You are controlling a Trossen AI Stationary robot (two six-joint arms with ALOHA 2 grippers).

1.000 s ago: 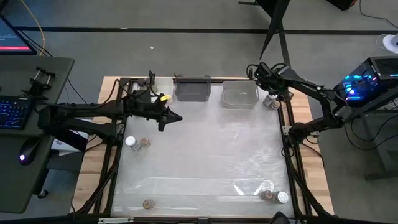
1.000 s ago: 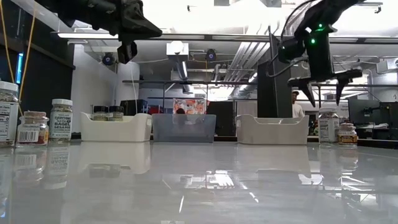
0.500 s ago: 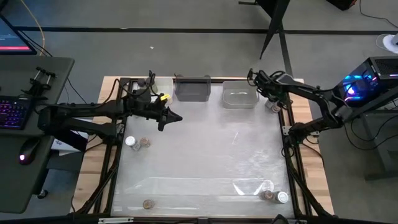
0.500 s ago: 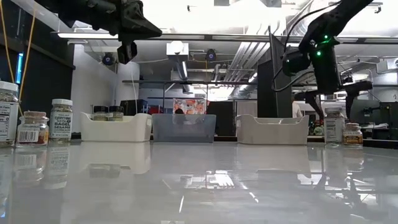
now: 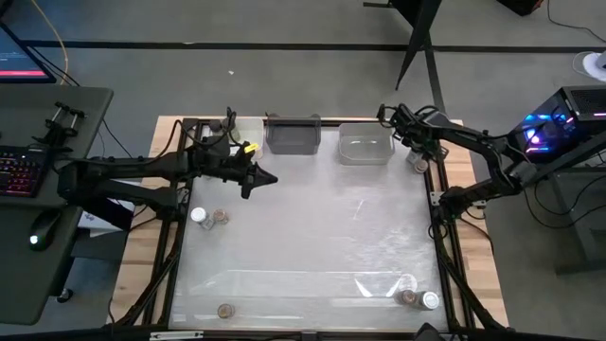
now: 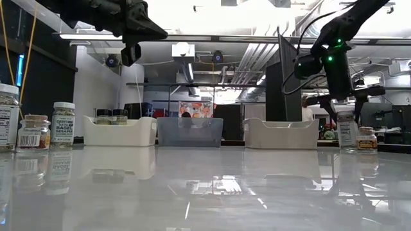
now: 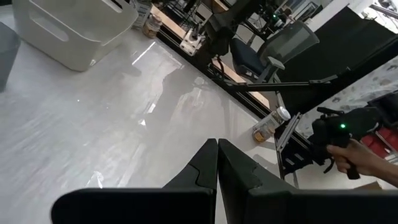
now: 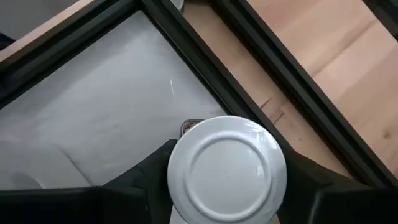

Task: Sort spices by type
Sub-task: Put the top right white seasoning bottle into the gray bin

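Straddling white-capped jar (image 8: 227, 170): right gripper (image 8: 224, 180)

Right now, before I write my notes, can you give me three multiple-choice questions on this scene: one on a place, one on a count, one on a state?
1. Where is the right claw?
A. Over the small round white-capped jar, at the far right corner of the white table
B. At the table's near left corner
C. Inside a bin

2. How many rectangular plastic bins stand along the far edge in the low view?
A. Two
B. Three
C. Five

3. What state is the left claw in?
A. Open wide
B. Shut on a jar
C. Shut, holding nothing

Answers:
1. A: the right wrist view shows the white cap right at that claw.
2. B: a white bin, a grey bin and another white bin.
3. C: its fingers meet with nothing between them.
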